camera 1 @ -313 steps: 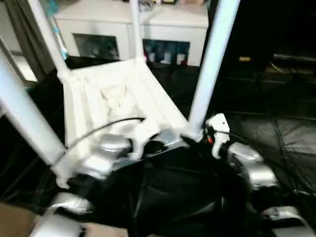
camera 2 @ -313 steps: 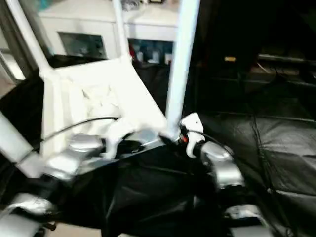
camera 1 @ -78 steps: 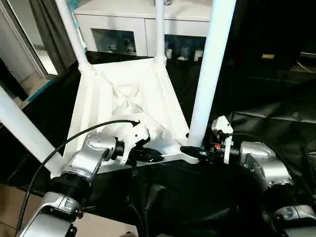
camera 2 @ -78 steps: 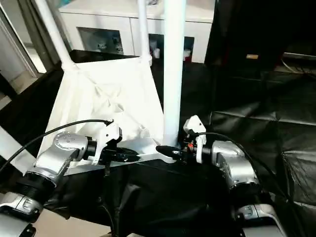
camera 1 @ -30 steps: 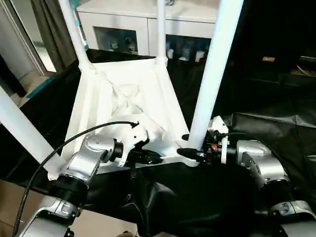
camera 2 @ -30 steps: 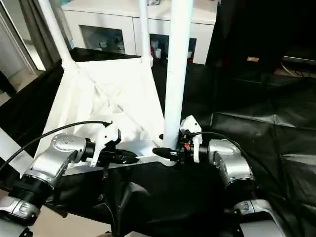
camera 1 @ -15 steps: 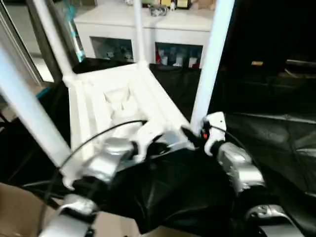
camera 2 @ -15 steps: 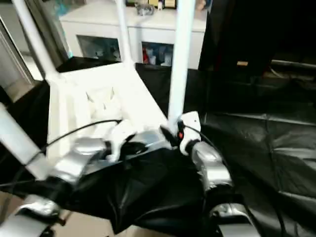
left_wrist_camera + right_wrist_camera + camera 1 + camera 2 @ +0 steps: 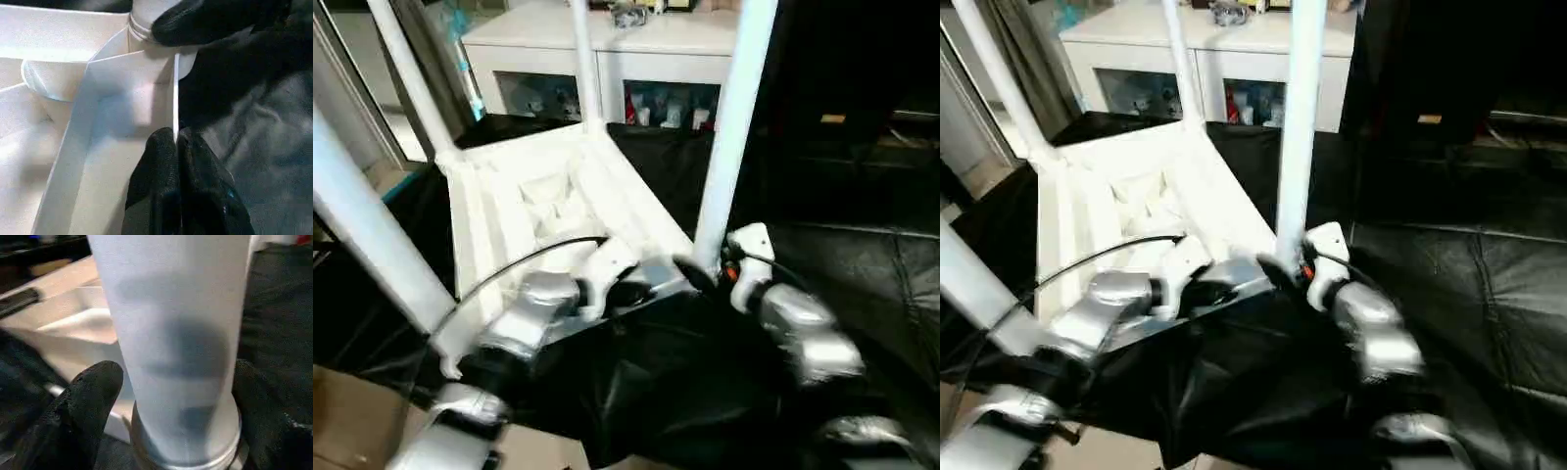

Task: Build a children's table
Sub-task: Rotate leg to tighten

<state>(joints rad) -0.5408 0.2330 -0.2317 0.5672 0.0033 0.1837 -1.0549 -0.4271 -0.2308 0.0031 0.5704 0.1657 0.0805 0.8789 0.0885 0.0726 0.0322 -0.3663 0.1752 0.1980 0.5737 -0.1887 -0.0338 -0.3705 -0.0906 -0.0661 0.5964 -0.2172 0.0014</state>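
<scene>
The children's table (image 9: 533,211) lies upside down on a black cloth (image 9: 705,392), its ribbed underside facing up and four white legs rising from its corner sockets. The near-right leg (image 9: 729,127) stands just in front of the robot, its base seated in the corner socket (image 9: 186,450) nearest the right arm. Behind the table stands a white cabinet (image 9: 607,59) with glass doors.

The left gripper (image 9: 176,147) is pinched shut on the thin near rim of the tabletop (image 9: 175,98), one black finger on each face of the edge, close to that same corner. The right gripper (image 9: 171,396) straddles the base of the near-right leg: one finger (image 9: 93,387) sits on one side of the tube and the other on the far side, both standing a little off the tube, so the jaws are wide apart and do not appear to clamp it. Whether the pads brush the leg is hard to tell.

Judging by this, all four legs are in place and the step in hand is the seating or checking of the last leg, with the left arm steadying the top. The next move likely calls for the right gripper either to close on the tube and press or twist it home, or to draw clear without knocking it askew; the left should keep its hold until the leg is firm
</scene>
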